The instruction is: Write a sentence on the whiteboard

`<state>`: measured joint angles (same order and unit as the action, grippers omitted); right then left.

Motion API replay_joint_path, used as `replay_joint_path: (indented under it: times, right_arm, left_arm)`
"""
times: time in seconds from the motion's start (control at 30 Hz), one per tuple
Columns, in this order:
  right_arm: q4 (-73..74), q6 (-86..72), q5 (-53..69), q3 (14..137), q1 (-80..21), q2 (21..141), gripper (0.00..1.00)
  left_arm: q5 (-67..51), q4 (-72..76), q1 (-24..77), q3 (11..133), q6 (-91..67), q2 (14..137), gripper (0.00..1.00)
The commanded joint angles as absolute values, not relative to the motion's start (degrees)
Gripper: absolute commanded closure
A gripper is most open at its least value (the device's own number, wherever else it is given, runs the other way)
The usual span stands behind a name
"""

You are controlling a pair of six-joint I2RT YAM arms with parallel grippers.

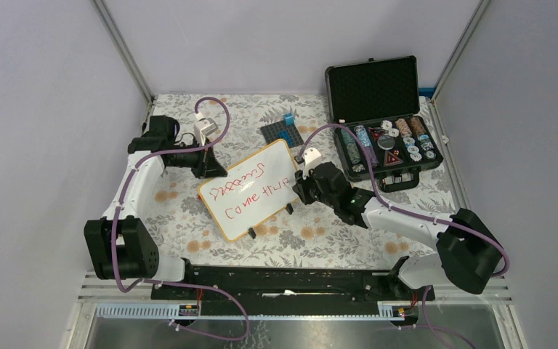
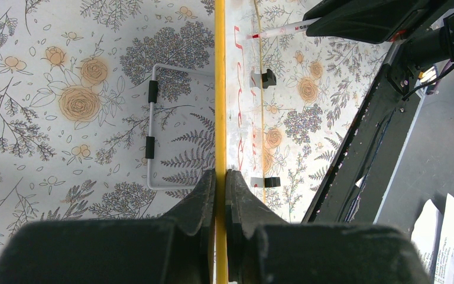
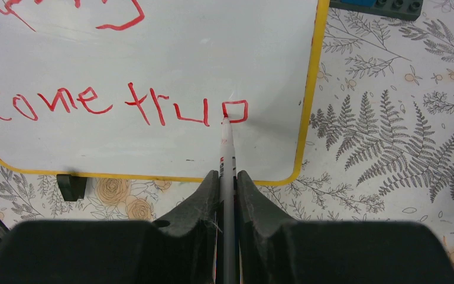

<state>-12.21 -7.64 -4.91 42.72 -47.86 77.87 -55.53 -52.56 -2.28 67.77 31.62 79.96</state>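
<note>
The whiteboard (image 1: 256, 205) stands tilted at the table's middle, yellow-framed, on two black clip feet (image 1: 251, 233). The sentence (image 1: 251, 195) is red: a scribbled top line, then "Come true" (image 3: 112, 103). My left gripper (image 1: 214, 169) is shut on the board's upper left edge; the left wrist view shows the frame (image 2: 220, 89) pinched edge-on in that gripper (image 2: 220, 174). My right gripper (image 1: 301, 190) (image 3: 228, 174) is shut on a marker (image 3: 227, 148), whose red tip touches the last letter (image 3: 235, 111). The marker (image 2: 284, 28) also shows in the left wrist view.
An open black case (image 1: 385, 138) with chips and small items lies at the back right. A dark grey baseplate (image 1: 282, 132) with a blue brick sits behind the board. The board's white wire stand (image 2: 151, 124) rests behind it. Enclosure walls stand on three sides.
</note>
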Motion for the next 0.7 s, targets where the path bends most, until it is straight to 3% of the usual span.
replay_joint_path:
  times: [0.0,0.67]
  right_arm:
    - [-12.7,-8.2,-5.2,41.7,-47.4,76.7,1.00]
    - [-11.6,-8.8,-14.1,41.0,-47.3,75.0,1.00]
  left_arm:
    - [-54.5,-52.7,-1.2,67.6,33.4,80.6,1.00]
    - [-54.1,-52.8,-1.2,67.6,33.3,80.5,1.00]
